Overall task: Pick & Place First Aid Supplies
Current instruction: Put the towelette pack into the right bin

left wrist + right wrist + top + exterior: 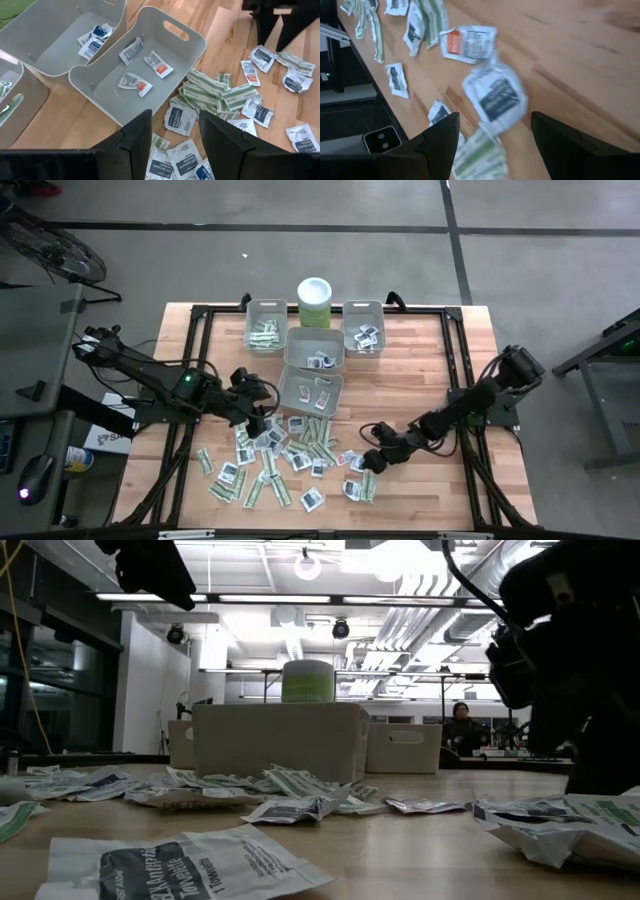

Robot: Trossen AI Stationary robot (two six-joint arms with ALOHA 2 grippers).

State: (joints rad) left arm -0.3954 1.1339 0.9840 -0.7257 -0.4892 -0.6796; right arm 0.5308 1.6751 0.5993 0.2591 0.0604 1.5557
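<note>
A: Count?
B: Four grey bins (312, 348) and one green canister (315, 302) at the far side of the bench (420, 380). Nearest bin holds three packets (136, 83); dozens more lie loose on the bench, too many to count exactly.

A: End effectors?
B: Left end effector (175, 145) hovers over the pile just beside the nearest bin, fingers apart, empty. Right end effector (495, 145) is low over a white square packet (495, 97), fingers wide apart, holding nothing.

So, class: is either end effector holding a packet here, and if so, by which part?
Neither. The left end effector and the right end effector both stand open above the loose packets, with nothing between their fingers.
</note>
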